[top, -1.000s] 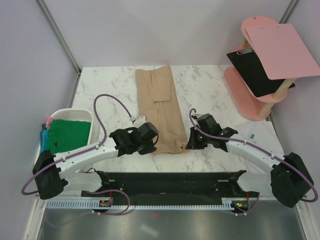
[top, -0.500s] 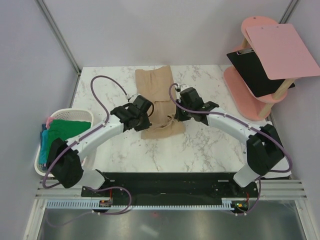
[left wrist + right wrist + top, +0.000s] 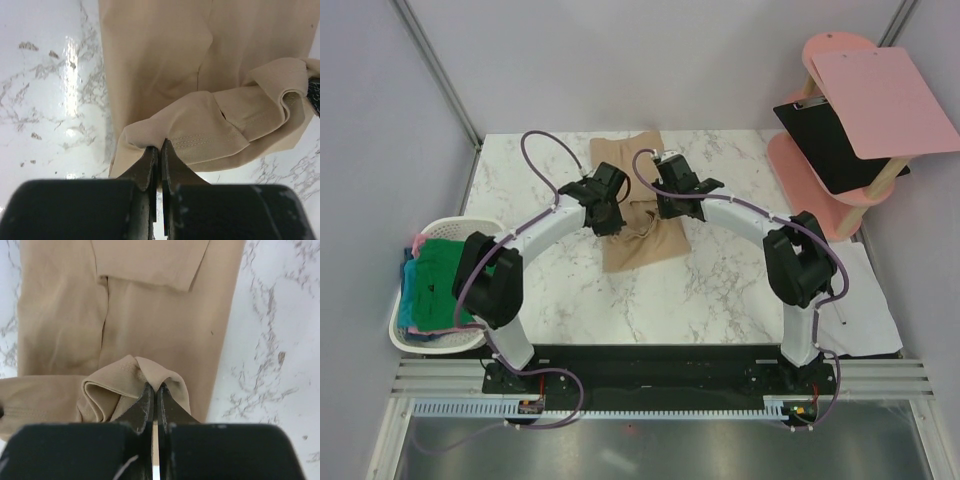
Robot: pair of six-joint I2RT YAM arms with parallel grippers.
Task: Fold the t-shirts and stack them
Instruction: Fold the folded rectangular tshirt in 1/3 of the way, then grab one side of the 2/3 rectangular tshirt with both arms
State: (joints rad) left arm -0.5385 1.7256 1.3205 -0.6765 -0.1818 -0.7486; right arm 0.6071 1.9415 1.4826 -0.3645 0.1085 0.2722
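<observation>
A tan t-shirt (image 3: 638, 240) lies lengthwise on the marble table, its near hem lifted and carried over its far half. My left gripper (image 3: 612, 215) is shut on the hem's left corner (image 3: 150, 137). My right gripper (image 3: 670, 205) is shut on the hem's right corner (image 3: 155, 375). Between the two grippers the raised cloth (image 3: 240, 120) sags in folds. The flat far part of the tan t-shirt (image 3: 150, 315) shows below both wrist cameras. Other t-shirts, green (image 3: 438, 268), teal-blue (image 3: 412, 290) and pink (image 3: 418, 242), sit in a basket at the left.
A white slatted laundry basket (image 3: 470, 232) stands at the table's left edge. A pink stand (image 3: 825, 190) at the back right holds a black clipboard (image 3: 830, 145) and a pink clipboard (image 3: 885, 100). White paper (image 3: 865, 300) lies at the right edge.
Both grippers have carried the tan shirt's near hem away from the arm bases toward the far end, folding the shirt over itself. Both arms are now stretched further out.
</observation>
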